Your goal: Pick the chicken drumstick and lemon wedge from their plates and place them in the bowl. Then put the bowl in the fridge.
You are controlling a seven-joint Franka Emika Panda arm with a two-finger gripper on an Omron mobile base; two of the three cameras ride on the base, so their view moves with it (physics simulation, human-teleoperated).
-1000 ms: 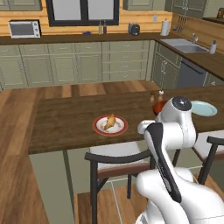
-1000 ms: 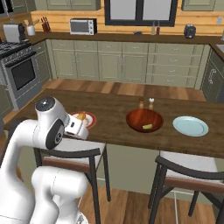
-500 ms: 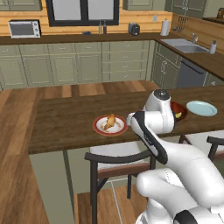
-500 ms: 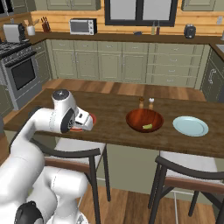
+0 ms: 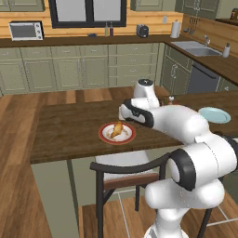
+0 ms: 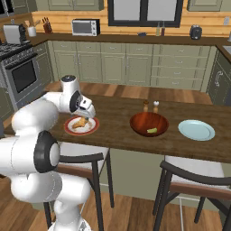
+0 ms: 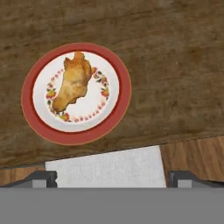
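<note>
At the left of the right base view I had the claw (image 6: 88,113) hanging above the red-rimmed plate (image 6: 69,130), its jaws spread wide and pinching nothing. I judged it was parked there to line up a straight drop onto the drumstick (image 6: 81,122), which lay on that plate near the front edge of the tabletop (image 6: 113,131).

In the hand view the plate (image 7: 119,104) sat in the upper left of the frame and the drumstick (image 7: 73,82) lay across its white middle. Its long axis ran from lower left to upper right: the narrow end pointed to the lower left, the thick lumpy end to the top. The two finger tips (image 7: 41,177) stood at the bottom corners of that frame, wide apart, so the meat was off to the left of their midline. To my eye the hand needed to shift toward the plate, and probably turn so the fingers closed across the long axis, before going down.

Moving right in the right base view, the bowl (image 6: 139,120) stood mid-frame on the tabletop, well apart from the plate, with the lemon wedge (image 6: 152,130) already lying inside it. Behind it were two small shakers (image 6: 150,106). Farther right was the blue plate (image 6: 196,130), bare. I took it that the lemon half was done and the drumstick was the step in hand.

In the left base view the plate (image 5: 105,137) showed at centre, with the claw (image 5: 122,113) just above its right side.
</note>
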